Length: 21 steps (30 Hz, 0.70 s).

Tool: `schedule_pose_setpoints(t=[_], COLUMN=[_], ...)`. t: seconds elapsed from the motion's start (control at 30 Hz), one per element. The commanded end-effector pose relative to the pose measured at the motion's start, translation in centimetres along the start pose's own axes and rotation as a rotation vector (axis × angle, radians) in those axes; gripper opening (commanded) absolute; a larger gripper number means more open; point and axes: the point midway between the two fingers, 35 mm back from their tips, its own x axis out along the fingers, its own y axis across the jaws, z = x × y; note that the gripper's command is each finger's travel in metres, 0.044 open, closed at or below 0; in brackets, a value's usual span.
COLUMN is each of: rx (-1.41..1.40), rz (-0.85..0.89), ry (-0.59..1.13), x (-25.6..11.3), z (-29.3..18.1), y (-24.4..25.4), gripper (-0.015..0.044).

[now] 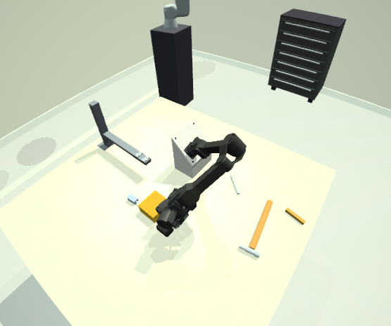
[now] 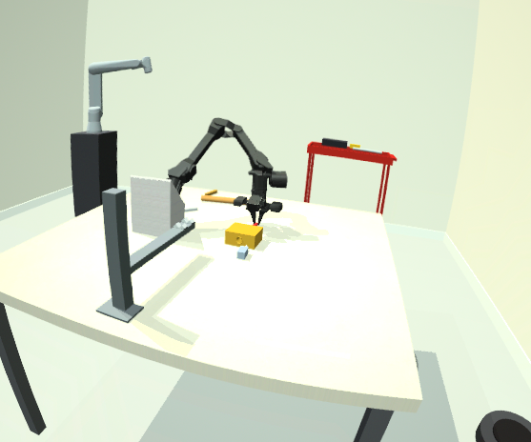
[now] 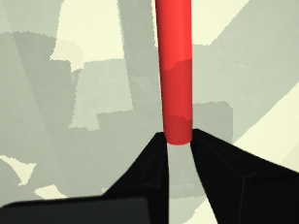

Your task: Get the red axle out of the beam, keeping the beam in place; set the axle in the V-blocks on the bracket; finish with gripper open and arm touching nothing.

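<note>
Near left, the grey metal bracket (image 1: 122,143) (image 2: 118,248) is still for later. I'd draw straight along the hole's line, no twist, so the yellow block beam (image 2: 242,235) (image 1: 154,204) stays put. The red cylindrical axle (image 2: 255,224) (image 3: 177,72) is at its far side, pinched by its end in the black gripper (image 2: 256,222) (image 3: 177,139) (image 1: 176,211). Looks level, long axis roughly near-to-far; can't tell if it's out.

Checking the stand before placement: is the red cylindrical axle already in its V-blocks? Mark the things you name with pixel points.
No, the red axle (image 2: 255,224) (image 3: 177,72) is between the tool's black fingers.
</note>
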Motion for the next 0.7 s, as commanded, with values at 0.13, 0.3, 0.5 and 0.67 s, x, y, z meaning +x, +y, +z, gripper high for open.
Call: schedule_pose_setpoints(t=[0.13,0.3,0.5,0.67], rx=[0.003,0.003,0.003,0.003], rz=[0.001,0.001,0.001,0.001], ry=[-0.001,0.0,0.001,0.001], x=[0.0,0.0,0.6,1.2], z=[-1.3,-1.7,-1.7,-1.9], y=[-0.1,-0.1,-0.1,0.0], gripper=[0.0,0.0,0.0,0.0])
